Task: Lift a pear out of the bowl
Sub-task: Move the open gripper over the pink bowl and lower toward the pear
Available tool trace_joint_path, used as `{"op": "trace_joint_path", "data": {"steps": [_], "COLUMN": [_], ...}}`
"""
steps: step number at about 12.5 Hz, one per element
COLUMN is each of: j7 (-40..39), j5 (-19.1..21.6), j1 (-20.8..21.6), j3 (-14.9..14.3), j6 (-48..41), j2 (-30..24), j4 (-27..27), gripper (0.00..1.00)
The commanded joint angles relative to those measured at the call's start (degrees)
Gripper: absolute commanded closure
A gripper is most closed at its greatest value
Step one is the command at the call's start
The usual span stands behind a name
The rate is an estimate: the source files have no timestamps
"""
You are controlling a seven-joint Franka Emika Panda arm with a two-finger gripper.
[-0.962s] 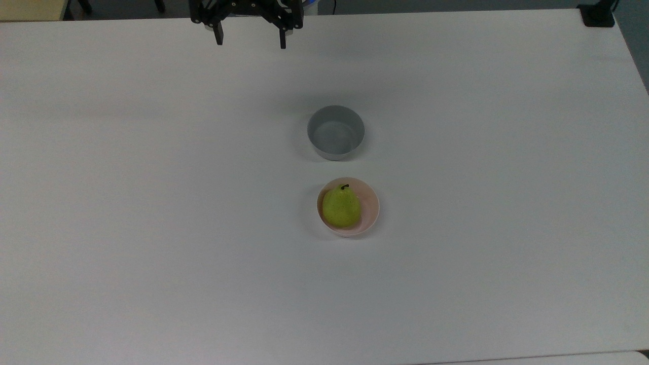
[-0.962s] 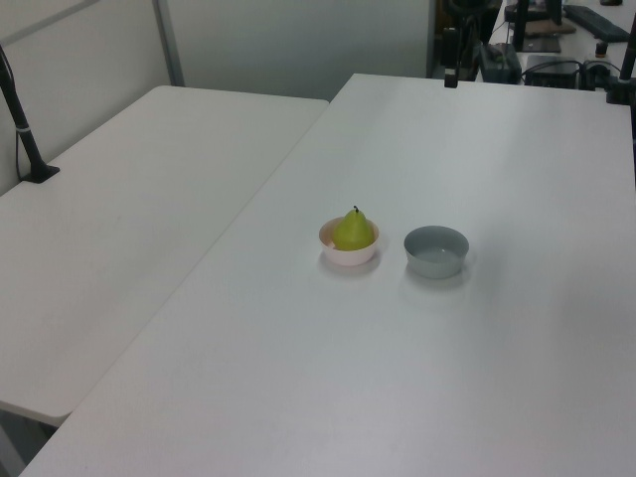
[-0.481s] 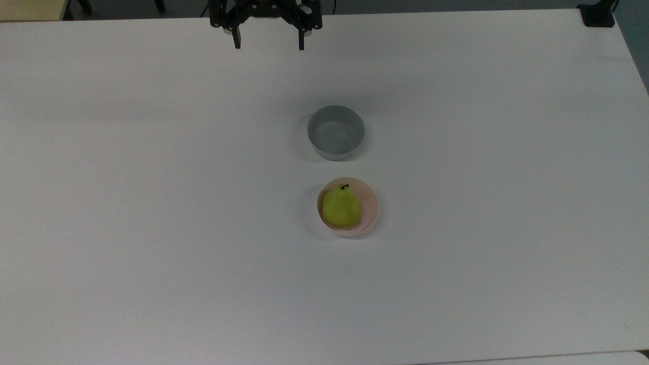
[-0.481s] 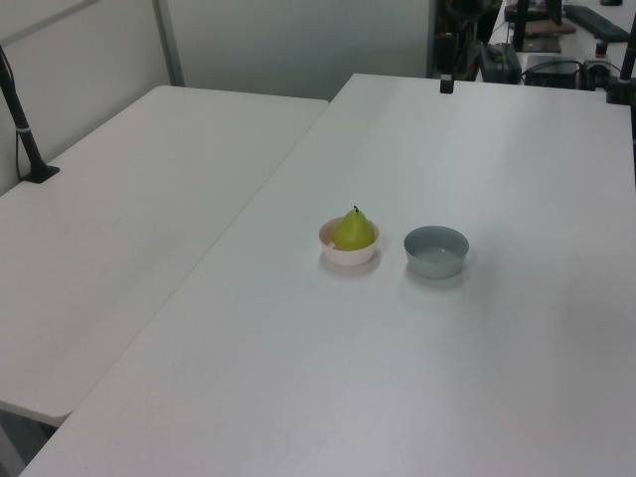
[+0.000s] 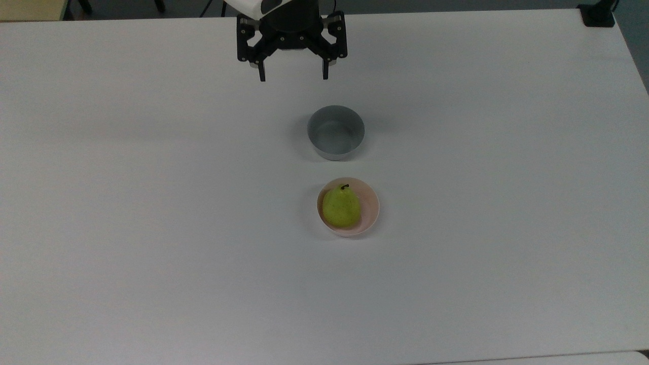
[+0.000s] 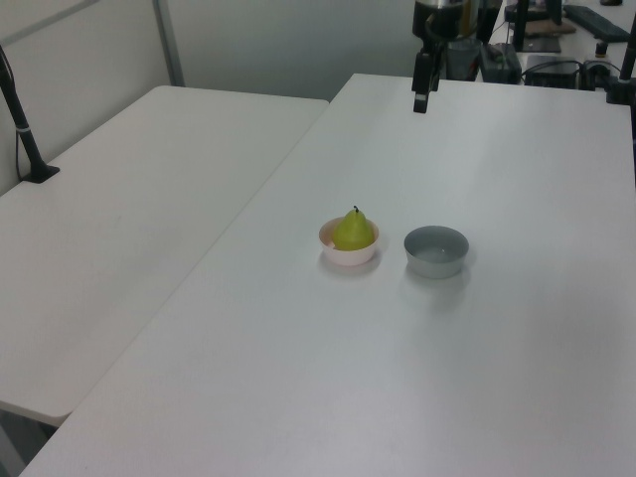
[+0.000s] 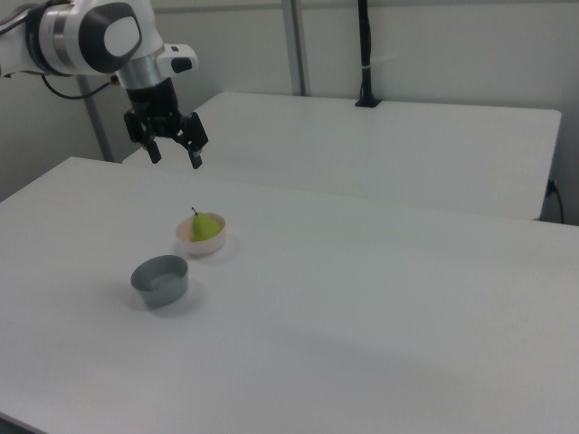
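Gripper (image 5: 293, 77): we record jaws spread wide, empty, fingers pointing down, high above the white table (image 5: 152, 203). Grey bowl (image 5: 335, 133): below it in the top view. Pink bowl (image 5: 369, 210): just beyond, well apart from the gripper. Pear (image 5: 341, 207): inside the pink bowl, long axis near upright, stem (image 5: 345, 186) up, toward the grey bowl.

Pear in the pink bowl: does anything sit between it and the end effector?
The grey bowl sits on the table between the open end effector and the pear in the top view, but low; from above nothing covers the pear.
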Motion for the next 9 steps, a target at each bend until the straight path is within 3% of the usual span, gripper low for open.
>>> {"op": "trace_joint_path", "data": {"steps": [1,6,9], "j7": [-0.55,-0.47,-0.38], "j5": [-0.18,-0.35,-2.63], "j1": [1.78,2.40,3.54], "j3": [-0.46,-0.55,-0.46], "j6": [5.03,9.07,10.84], "j2": [2.07,5.14,7.95], "j4": [-0.67,-1.10,-1.19], "gripper": [0.00,0.00,0.00]}}
